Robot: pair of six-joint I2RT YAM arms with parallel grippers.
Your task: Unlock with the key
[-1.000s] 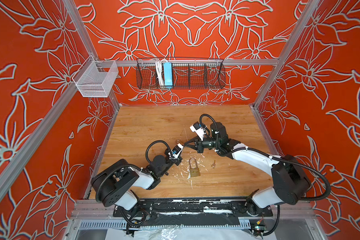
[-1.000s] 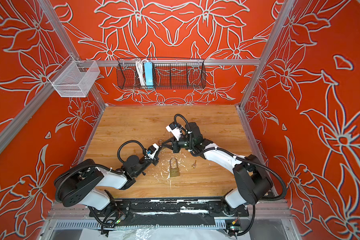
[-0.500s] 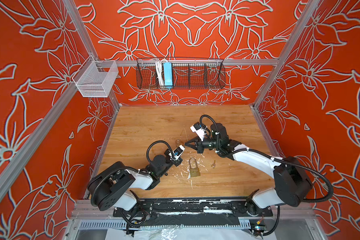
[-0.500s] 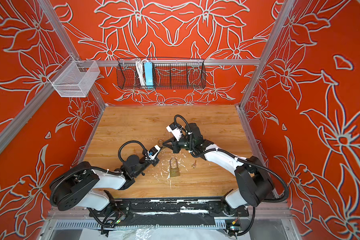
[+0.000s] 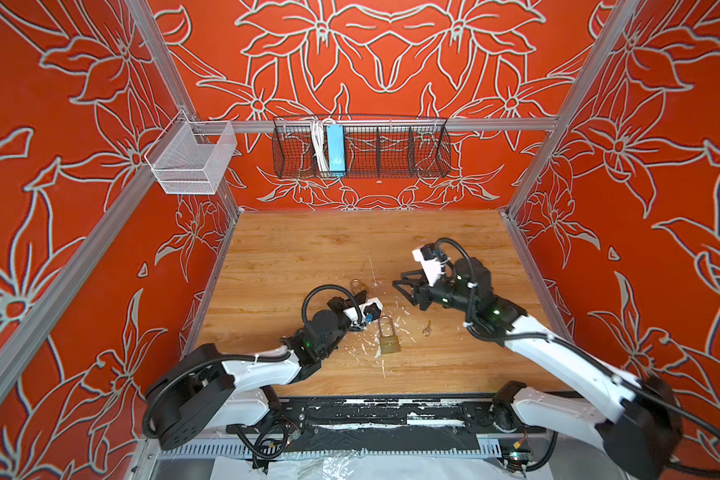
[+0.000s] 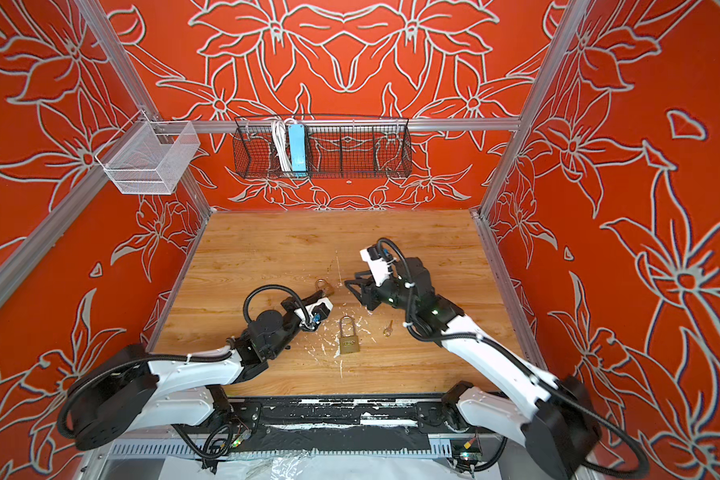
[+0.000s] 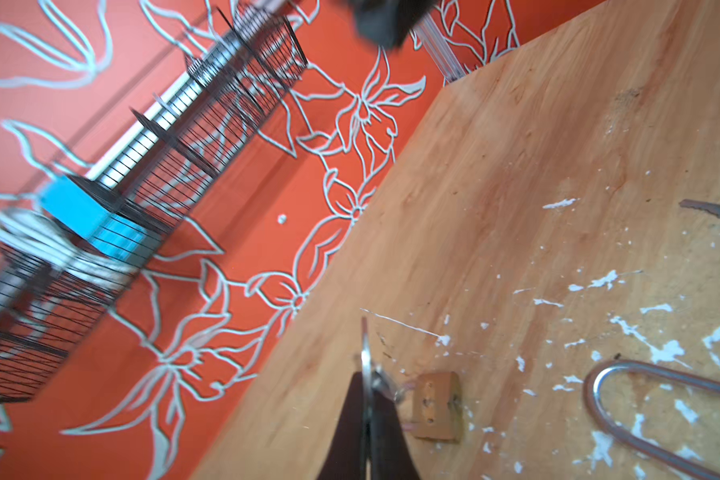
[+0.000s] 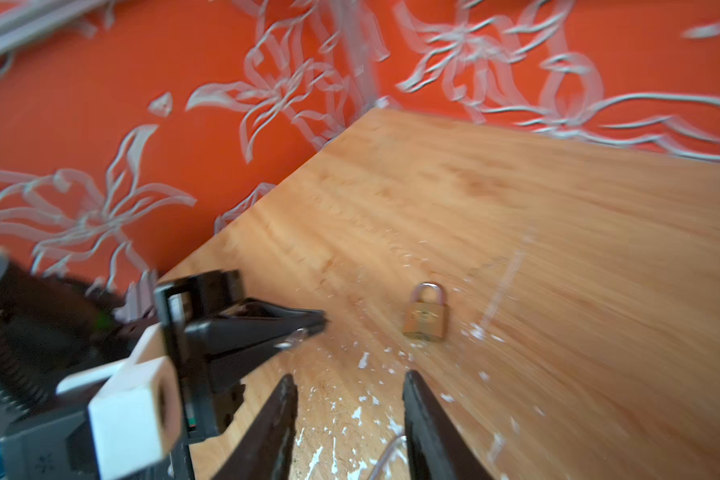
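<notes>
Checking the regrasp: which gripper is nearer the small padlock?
Left. The left gripper sits right beside the small padlock, key pinched; the right gripper is open, off to its right in both top views.

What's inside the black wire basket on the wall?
A blue box and a bundled white cable, side by side. Mesh of the basket hides anything small beneath them.
</notes>
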